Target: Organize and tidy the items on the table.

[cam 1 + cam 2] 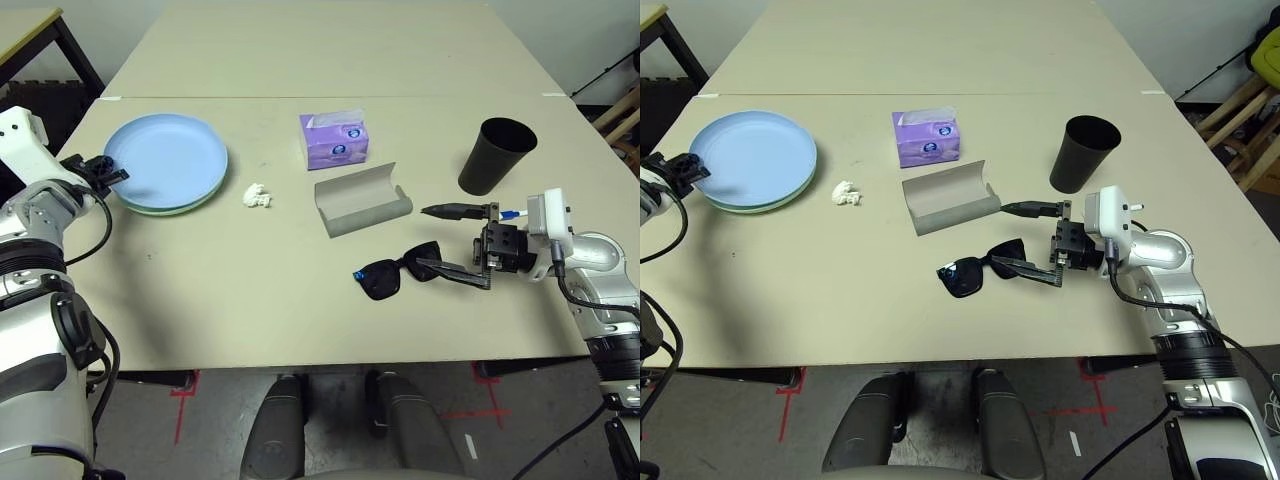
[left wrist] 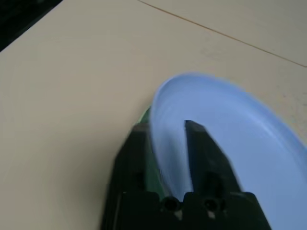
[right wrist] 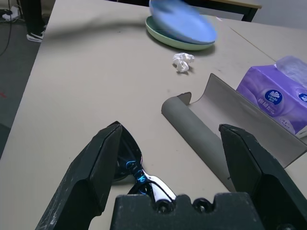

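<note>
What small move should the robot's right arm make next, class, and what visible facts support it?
Probably lower the right end effector toward the black sunglasses. Its fingers stand wide open above the table, not yet around the sunglasses' temple arm, and the grey glasses case lies open right beside them, ready to take the sunglasses.

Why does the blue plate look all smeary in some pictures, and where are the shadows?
Left wrist view: the light blue plate is smeared, especially along its edge. Right wrist view: it blurs too, while the sunglasses glint with bluish glare. Left eye view: a soft shadow lies on the table beneath the plates.
</note>
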`<control>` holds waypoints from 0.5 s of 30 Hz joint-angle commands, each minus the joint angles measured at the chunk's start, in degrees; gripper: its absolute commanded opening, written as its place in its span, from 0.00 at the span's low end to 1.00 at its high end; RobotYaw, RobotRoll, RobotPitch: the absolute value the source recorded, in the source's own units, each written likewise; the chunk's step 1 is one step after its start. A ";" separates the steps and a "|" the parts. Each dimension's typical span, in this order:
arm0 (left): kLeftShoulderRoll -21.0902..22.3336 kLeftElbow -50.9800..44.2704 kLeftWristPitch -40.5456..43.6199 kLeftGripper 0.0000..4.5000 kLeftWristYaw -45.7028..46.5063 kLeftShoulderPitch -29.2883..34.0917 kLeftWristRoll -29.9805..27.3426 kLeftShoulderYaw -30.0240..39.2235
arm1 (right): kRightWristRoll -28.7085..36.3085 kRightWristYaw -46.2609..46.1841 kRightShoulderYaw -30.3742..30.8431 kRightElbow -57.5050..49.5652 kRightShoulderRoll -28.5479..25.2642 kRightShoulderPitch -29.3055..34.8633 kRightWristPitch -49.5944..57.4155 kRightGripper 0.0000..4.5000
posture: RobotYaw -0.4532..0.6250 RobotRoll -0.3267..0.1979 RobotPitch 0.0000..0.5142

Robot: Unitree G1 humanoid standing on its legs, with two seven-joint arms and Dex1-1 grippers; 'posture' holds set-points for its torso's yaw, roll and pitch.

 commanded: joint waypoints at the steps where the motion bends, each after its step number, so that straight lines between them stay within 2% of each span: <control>1: -0.21 -5.80 1.70 0.67 -2.54 5.17 -0.38 -0.36 | 0.83 -0.68 -1.36 -0.31 -1.22 0.58 0.81 1.00 | 0.50 0.62 0.33; 5: -0.54 -13.98 3.92 0.99 -4.06 9.93 -2.11 0.79 | 2.13 -1.48 -2.02 -1.19 -1.28 0.81 2.81 1.00 | 0.50 0.62 0.33; 10: -1.90 -26.03 5.81 0.99 -6.82 16.06 -5.17 1.59 | 3.86 -2.82 -2.70 -2.64 -0.76 1.64 4.90 1.00 | 0.51 0.62 0.32; 15: -3.26 -31.41 7.66 0.99 -5.94 19.43 -6.10 1.55 | 5.37 -4.81 -3.18 -3.33 0.43 2.90 6.60 1.00 | 0.51 0.62 0.32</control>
